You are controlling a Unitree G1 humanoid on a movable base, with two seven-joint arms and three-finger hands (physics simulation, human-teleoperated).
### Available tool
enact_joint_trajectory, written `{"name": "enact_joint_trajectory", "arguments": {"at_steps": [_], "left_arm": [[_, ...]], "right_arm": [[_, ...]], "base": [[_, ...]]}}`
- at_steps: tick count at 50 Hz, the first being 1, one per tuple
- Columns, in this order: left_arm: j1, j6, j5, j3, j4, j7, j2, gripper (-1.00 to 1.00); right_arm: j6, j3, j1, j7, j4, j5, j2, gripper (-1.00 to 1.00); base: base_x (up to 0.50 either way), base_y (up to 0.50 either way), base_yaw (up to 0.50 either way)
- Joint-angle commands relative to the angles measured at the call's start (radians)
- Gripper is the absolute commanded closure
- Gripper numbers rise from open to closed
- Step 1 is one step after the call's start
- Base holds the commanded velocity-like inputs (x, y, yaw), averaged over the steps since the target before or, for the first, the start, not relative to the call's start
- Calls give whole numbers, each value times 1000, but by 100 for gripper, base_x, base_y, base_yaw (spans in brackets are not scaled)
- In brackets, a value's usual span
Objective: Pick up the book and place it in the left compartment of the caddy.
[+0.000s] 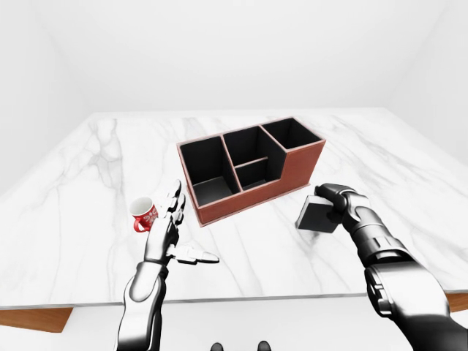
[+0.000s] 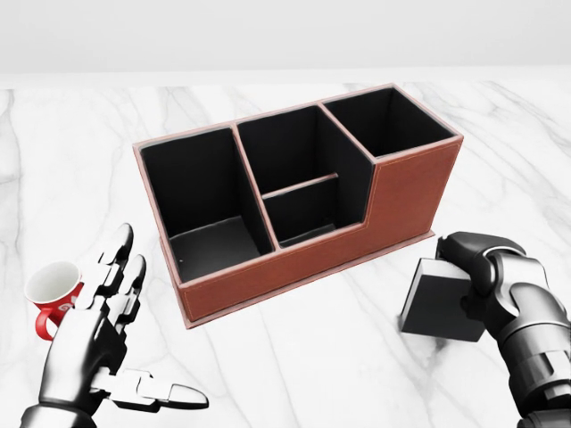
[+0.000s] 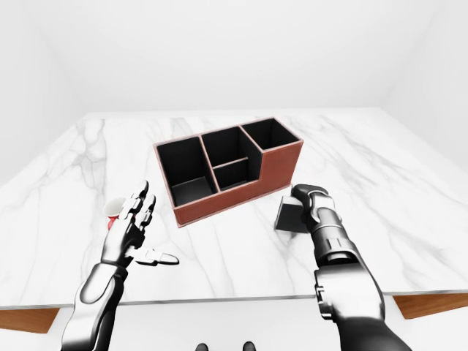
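The book is a small dark grey block at the lower right of the head view, to the right of the caddy's low wall. My right hand has its fingers closed over the book's top edge. The book is tilted; I cannot tell whether it touches the table. The caddy is a brown box with black insides, set at an angle. Its left compartment is the large one nearest my left hand and holds nothing. My left hand is open with fingers spread, empty, to the lower left of the caddy.
A red and white mug stands just left of my left hand. The white marble table carries everything; its near edge runs along the bottom of the left-eye view. The caddy's middle and right compartments hold nothing.
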Motion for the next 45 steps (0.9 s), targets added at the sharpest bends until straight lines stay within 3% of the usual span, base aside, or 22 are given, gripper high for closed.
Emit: {"name": "enact_joint_trajectory", "arguments": {"at_steps": [1, 9, 19, 28, 45], "left_arm": [[2, -10, 7, -1, 2, -2, -1, -100], [7, 0, 3, 2, -13, -4, -1, -100], [0, 20, -18, 20, -28, -4, 1, -100], [4, 20, -20, 20, -36, -3, 0, -100], [-4, 20, -27, 32, -31, -8, 3, -100]], "right_arm": [[6, -20, -20, -12, -3, 10, 0, 100], [16, -23, -22, 58, -81, 29, -1, 100], [16, -74, 123, 371, -576, 27, 33, 100], [16, -105, 164, 371, -883, 41, 87, 100], [16, -64, 119, 355, -1004, 8, 181, 100]], "base": [[0, 0, 0], [0, 0, 0], [0, 0, 0], [0, 0, 0], [0, 0, 0]]}}
